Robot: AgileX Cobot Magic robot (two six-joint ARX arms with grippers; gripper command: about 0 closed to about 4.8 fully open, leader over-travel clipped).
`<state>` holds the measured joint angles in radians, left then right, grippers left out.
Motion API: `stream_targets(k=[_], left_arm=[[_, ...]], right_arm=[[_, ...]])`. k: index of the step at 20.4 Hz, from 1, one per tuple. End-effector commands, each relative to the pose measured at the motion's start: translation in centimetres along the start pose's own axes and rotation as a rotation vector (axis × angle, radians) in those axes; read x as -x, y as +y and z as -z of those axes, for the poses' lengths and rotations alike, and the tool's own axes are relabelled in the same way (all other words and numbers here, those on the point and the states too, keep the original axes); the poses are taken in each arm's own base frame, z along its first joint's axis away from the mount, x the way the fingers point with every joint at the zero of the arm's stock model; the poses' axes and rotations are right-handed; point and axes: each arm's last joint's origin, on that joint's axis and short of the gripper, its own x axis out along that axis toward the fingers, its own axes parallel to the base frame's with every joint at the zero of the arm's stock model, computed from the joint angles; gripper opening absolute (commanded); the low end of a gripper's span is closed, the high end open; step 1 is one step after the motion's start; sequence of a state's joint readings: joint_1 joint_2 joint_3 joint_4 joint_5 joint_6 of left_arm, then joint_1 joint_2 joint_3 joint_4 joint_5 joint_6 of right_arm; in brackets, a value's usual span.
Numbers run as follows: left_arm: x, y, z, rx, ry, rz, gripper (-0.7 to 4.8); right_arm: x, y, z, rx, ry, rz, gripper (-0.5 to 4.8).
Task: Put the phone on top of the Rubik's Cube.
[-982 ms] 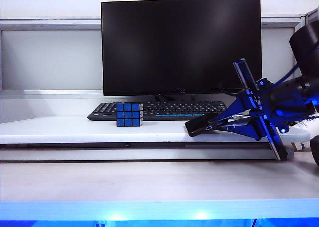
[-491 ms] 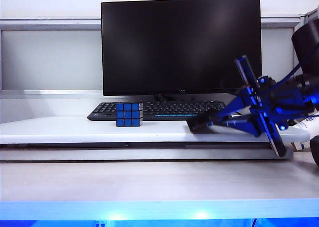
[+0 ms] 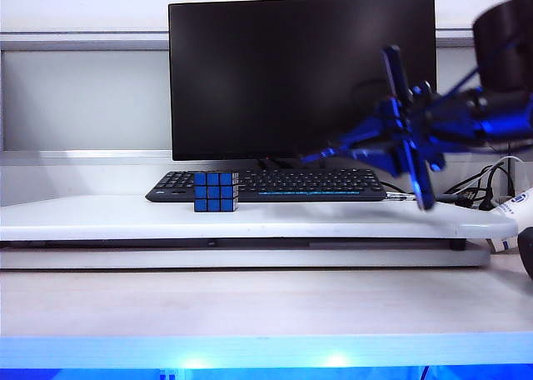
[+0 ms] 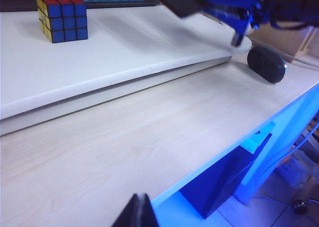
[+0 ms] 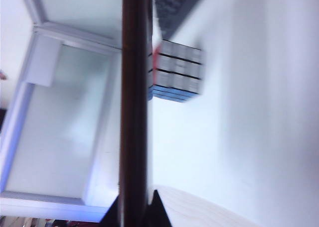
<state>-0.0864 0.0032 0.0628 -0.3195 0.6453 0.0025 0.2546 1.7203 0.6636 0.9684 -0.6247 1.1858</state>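
Now | right gripper (image 3: 333, 153) clamps thin black phone (image 5: 134, 102), right of blue-squared Rubik's Cube (image 3: 216, 192) | left gripper (image 4: 137, 214): state unclear | risk: narrow cube top, off-centre phone tips.

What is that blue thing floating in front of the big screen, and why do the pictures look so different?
It's a robot arm. Its right end effector is shut on a thin black phone, carrying it above the white shelf. The front picture comes from a camera facing the desk; the others come from cameras on each wrist. The left end effector barely shows at the picture's edge near the desk front. On the shelf sit a Rubik's Cube, a keyboard and a monitor. A mouse lies on the desk.
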Motion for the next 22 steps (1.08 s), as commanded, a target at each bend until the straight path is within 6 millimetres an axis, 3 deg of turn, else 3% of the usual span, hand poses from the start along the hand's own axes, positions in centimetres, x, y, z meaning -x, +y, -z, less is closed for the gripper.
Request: stream_targets(k=[1, 11, 17, 22], left_arm=[[0.0, 0.0, 0.3, 0.019, 0.021, 0.006, -0.05], [0.0, 0.0, 0.3, 0.019, 0.021, 0.005, -0.06], [0.0, 0.0, 0.3, 0.019, 0.021, 0.005, -0.06], [0.0, 0.0, 0.3, 0.019, 0.021, 0.006, -0.05]], right_arm=[[-1.6, 2.7, -0.8, 0.071, -0.005, -0.098, -0.08], [-4.4, 6.7, -2.5, 0.096, -0.005, -0.121, -0.08], [-8.3, 6.0, -0.6, 0.091, 0.05, -0.088, -0.08], [-11.5, 5.2, -0.8, 0.078, 0.071, -0.086, -0.08]])
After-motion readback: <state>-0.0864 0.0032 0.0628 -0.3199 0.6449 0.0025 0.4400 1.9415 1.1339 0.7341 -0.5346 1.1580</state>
